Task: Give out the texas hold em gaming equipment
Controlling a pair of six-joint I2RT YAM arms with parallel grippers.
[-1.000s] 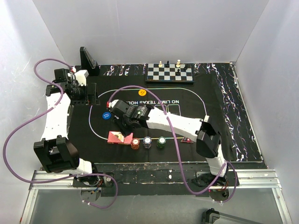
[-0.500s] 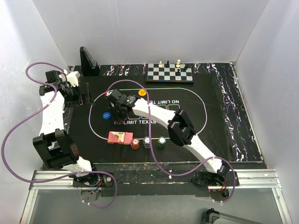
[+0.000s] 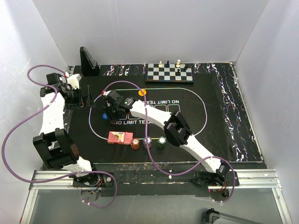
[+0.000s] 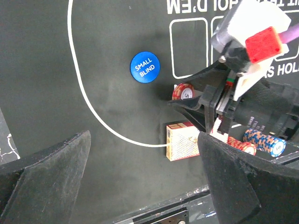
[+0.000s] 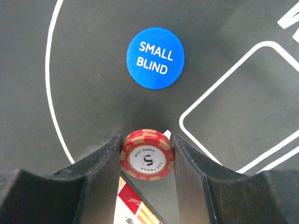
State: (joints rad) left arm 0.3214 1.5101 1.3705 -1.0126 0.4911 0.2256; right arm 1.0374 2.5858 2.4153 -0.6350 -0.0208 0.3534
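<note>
My right gripper is shut on a short stack of red poker chips, low over the mat just near the blue "SMALL BLIND" button. From above, that right gripper reaches to the mat's left end, beside the blue button. A red-backed card deck lies at the mat's near edge. To its right stand red, blue-white and green chip stacks. My left gripper hangs open and empty over the mat's left side, looking down on the deck and the held chips.
A chessboard with pieces sits at the back edge. A black stand rises at the back left. An orange button lies on the mat's far line. My right arm stretches diagonally across the mat.
My right arm has swung from beside the card deck up and left to the blue button, carrying the red chips. My left arm has drawn back a little to the left.
</note>
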